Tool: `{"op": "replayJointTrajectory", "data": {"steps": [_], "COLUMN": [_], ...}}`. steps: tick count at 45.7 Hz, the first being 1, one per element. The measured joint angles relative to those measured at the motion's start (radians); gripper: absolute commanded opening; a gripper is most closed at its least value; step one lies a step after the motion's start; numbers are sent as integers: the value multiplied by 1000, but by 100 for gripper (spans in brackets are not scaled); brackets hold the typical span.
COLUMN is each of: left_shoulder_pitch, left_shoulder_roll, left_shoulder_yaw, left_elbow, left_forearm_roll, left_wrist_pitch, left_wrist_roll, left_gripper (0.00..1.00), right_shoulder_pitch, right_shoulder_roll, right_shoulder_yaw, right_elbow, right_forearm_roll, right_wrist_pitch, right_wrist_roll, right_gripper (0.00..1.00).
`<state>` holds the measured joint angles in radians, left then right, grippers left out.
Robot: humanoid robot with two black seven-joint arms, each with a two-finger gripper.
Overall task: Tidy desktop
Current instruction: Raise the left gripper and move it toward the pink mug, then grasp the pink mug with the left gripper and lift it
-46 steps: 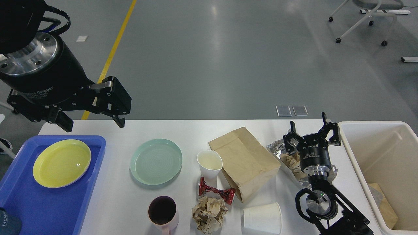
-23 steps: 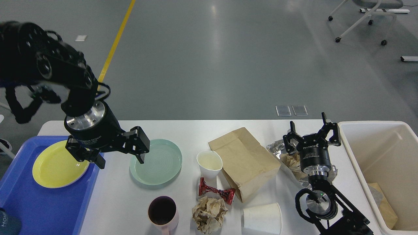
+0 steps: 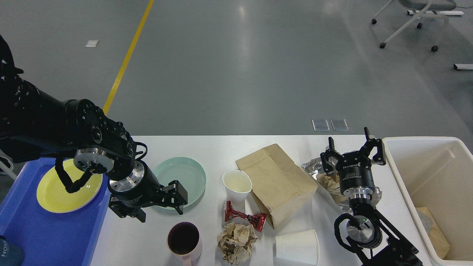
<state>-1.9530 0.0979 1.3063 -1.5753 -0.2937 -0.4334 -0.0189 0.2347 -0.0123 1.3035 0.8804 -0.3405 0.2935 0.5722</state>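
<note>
The white desktop (image 3: 207, 147) holds a pale green plate (image 3: 188, 176), an upright paper cup (image 3: 237, 184), a brown paper bag (image 3: 277, 183), a red wrapper (image 3: 245, 217), a crumpled paper ball (image 3: 236, 242), a pink mug (image 3: 183, 240) and a paper cup on its side (image 3: 296, 246). My left gripper (image 3: 161, 214) is open and empty, well above the table, in view near the green plate's near-left edge, just behind the mug. My right gripper (image 3: 349, 147) is open and empty, above crumpled foil and paper (image 3: 327, 179).
A blue tray (image 3: 44, 236) at the left holds a yellow plate (image 3: 46, 195). A cream-white bin (image 3: 402, 173) with some paper inside stands at the right edge. A chair base stands on the grey floor beyond the table.
My left arm has swung down and to the right, from above the blue tray toward the green plate's near edge, gripper still open. The right arm has not moved.
</note>
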Motion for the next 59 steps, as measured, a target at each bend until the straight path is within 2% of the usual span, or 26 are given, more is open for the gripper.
{"op": "replayJointTrajectory", "data": {"steps": [8,14,22,30,32,35,41,47,51,55,59], "left_shoulder_pitch": [73,142,213,263,267,269,280,309,336,359,375], "left_shoulder_roll": [-32,-64,-105,-136,-137,-138,-139,-139,-141,-143,-144], "left_shoulder_yaw": [-2,-9,-44,-48,-48,-42,-34,-22,-20,-20,-25], "left_elbow": [0,0,11,43,45,46,46,57,79,101,114], "left_forearm_roll": [-4,1,8,5,2,-1,-2,-6,-7,-8,-8], "left_wrist_pitch": [55,149,232,276,280,284,289,315,342,366,377], "left_wrist_roll": [3,17,20,20,20,20,20,24,44,83,104], "left_gripper": [90,90,90,86,82,70,55,50,44,35,26], "right_shoulder_pitch": [0,0,0,0,0,0,0,0,0,0,0], "right_shoulder_roll": [0,0,0,0,0,0,0,0,0,0,0], "right_shoulder_yaw": [0,0,0,0,0,0,0,0,0,0,0], "right_elbow": [0,0,0,0,0,0,0,0,0,0,0], "right_forearm_roll": [0,0,0,0,0,0,0,0,0,0,0], "right_wrist_pitch": [0,0,0,0,0,0,0,0,0,0,0], "right_wrist_roll": [0,0,0,0,0,0,0,0,0,0,0], "right_gripper": [100,100,100,100,100,100,100,100,100,100,100]}}
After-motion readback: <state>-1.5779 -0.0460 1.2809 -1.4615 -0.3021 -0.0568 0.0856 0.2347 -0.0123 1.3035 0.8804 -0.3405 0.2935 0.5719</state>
